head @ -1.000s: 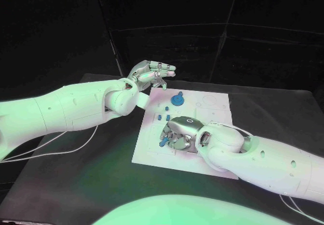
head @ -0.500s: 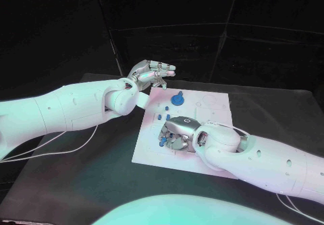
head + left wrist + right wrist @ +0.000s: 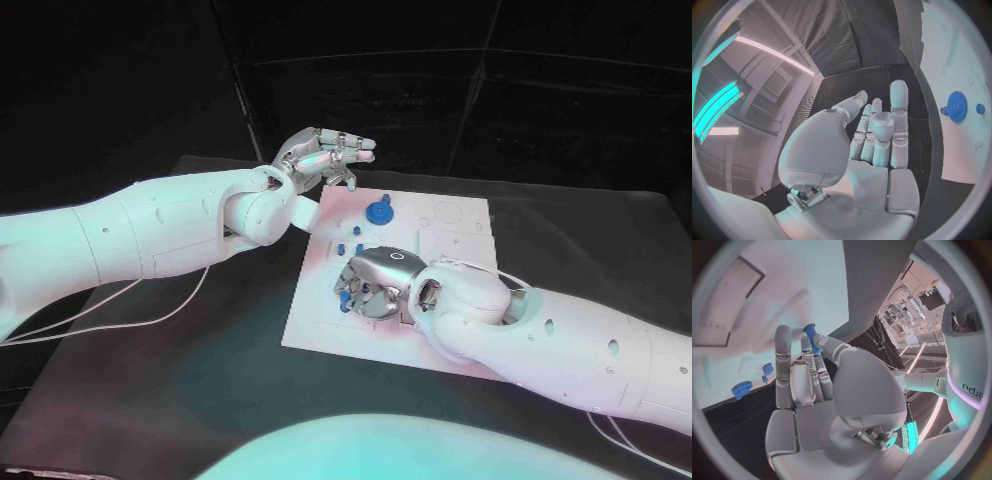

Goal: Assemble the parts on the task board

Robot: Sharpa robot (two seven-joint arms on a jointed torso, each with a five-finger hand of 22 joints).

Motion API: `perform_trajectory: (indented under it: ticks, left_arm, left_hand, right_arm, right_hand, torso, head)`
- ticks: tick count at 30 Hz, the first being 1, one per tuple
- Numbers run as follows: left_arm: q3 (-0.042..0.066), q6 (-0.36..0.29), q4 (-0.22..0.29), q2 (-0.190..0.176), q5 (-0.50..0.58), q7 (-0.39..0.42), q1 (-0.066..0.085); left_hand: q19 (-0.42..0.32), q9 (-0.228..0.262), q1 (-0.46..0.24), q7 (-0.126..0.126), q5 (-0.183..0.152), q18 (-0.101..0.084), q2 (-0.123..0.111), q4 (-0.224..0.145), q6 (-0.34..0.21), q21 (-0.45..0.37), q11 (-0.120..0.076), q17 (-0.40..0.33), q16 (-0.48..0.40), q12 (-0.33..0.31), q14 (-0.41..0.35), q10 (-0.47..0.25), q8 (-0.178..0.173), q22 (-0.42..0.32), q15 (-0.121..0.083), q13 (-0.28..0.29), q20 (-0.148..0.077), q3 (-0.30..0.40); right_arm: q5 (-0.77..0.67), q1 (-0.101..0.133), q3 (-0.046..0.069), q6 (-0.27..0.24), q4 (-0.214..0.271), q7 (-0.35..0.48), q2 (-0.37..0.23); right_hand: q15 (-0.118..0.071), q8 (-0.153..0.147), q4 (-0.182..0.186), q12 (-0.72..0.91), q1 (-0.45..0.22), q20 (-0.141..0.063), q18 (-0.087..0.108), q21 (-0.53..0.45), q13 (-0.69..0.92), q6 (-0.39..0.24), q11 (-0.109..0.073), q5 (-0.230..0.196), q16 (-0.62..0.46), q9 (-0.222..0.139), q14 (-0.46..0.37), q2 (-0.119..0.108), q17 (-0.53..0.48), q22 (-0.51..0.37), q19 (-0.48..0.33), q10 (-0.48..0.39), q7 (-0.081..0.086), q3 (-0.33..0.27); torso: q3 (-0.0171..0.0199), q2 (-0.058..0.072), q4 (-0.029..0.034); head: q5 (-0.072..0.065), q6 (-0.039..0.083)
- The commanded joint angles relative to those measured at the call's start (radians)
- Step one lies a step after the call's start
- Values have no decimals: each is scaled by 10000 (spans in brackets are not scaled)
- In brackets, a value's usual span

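The white task board (image 3: 459, 238) lies in the middle of the black table. A blue gear (image 3: 379, 212) stands near its far left corner, with small blue pegs (image 3: 355, 240) just nearer to me. My right hand (image 3: 378, 284) is low over the board's left middle. In the right wrist view its thumb and a fingertip pinch a small blue part (image 3: 811, 333) just above the board (image 3: 767, 295). My left hand (image 3: 326, 154) hovers above the board's far left corner, fingers extended and palm empty. The left wrist view shows the gear (image 3: 957, 106) beyond the left hand (image 3: 873, 145).
The black table (image 3: 173, 360) extends around the board on all sides. My left arm (image 3: 130, 235) crosses the table's left side, and my right arm (image 3: 562, 345) covers the board's near right corner. White cables (image 3: 130, 315) trail under the left arm.
My right hand has edged slightly left over the board with the blue part. The left hand has stayed in place.
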Motion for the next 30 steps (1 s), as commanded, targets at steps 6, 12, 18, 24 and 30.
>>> perform_trajectory:
  ticks: [6,12,18,24,30]
  left_arm:
    - [4,107,12,6,5,27,16]
    - [4,131,15,5,5,26,16]
    - [4,140,11,1,5,30,15]
    - [4,133,9,-65,5,22,14]
    - [3,123,-31,-94,5,23,13]
  left_hand:
    - [-44,8,-33,-24,-36,144,77,13,-82,18,13,-17,45,47,-49,-69,59,12,22,13,68,-35]
    - [-46,6,-41,-18,-37,144,72,16,-92,17,16,-23,45,51,-52,-79,60,12,24,12,69,-40]
    - [-46,6,-41,-18,-37,144,72,16,-92,17,16,-23,45,51,-52,-79,60,12,24,12,69,-40]
    - [-46,6,-41,-18,-37,144,72,16,-92,17,16,-23,45,51,-52,-79,60,12,24,12,69,-40]
    - [-46,6,-41,-18,-37,144,72,16,-92,17,16,-23,45,51,-52,-79,60,12,24,12,69,-40]
  right_arm:
    - [14,12,1,-477,82,212,-14]
    - [21,12,0,-607,119,135,-83]
    - [23,9,-1,-871,263,106,-274]
    - [315,18,1,-1211,749,328,-1031]
    - [1552,125,10,-1810,1494,1114,-1832]
  right_hand:
    - [64,-20,75,-40,-193,23,61,-5,13,-632,7,-144,-91,12,177,-109,-68,-19,-98,-84,-26,-262]
    - [67,6,106,-20,-229,29,62,-21,22,-804,6,-58,-92,26,167,-137,-73,-30,-107,-96,-34,-357]
    - [75,53,143,-9,-268,35,61,-35,26,-826,15,58,-109,49,152,-160,-106,-40,-112,-124,-22,-441]
    - [110,124,352,21,-581,68,56,-86,35,-827,50,528,-126,76,125,-381,-141,-74,-126,-189,-1,-837]
    - [141,233,588,96,-752,99,58,-136,62,-700,86,711,-104,106,127,-431,-118,-112,-105,-203,60,-1250]
  torso:
    - [-2,0,2]
    - [-1,2,4]
    - [8,6,-6]
    - [1,-8,-23]
    - [13,-3,-25]
  head:
    - [-24,12]
    - [-15,-1]
    - [-2,-1]
    - [61,-32]
    - [17,5]
